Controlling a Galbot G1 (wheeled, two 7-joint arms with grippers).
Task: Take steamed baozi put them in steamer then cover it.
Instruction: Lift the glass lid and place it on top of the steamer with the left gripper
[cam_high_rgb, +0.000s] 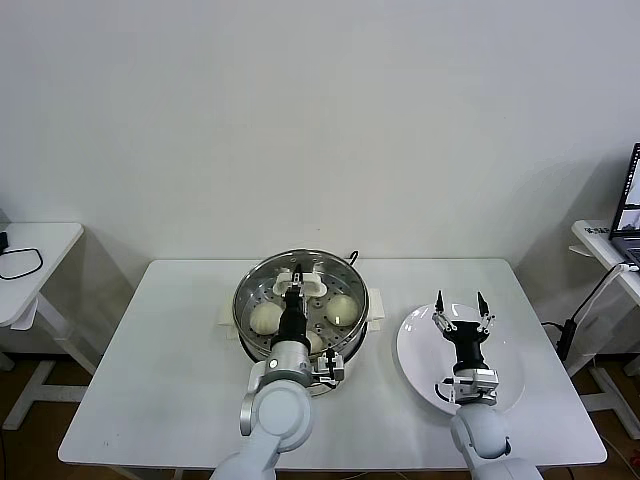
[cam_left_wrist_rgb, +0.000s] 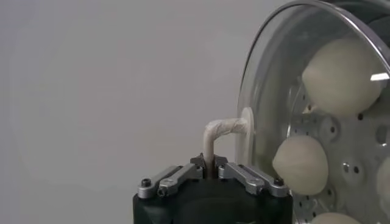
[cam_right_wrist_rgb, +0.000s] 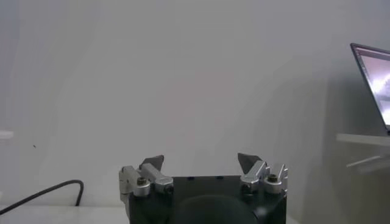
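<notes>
Left claw (cam_high_rgb: 297, 283) clamps cover (cam_left_wrist_rgb: 268, 91) handle (over steamer (cam_high_rgb: 300, 300)).

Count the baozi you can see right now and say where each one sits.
4 baozi, all in the steamer: one on its left, one on its right, one nearest the robot, one at the far side. The left gripper may hide another.

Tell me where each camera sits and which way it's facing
Head view: high on the robot, looking down at table, steamer, plate; both arms show.
Left wrist view: behind left gripper, shut on cover handle; baozi behind the glass.
Right wrist view: behind open right gripper, facing the wall.
Head and left wrist views share cover and baozi.
</notes>
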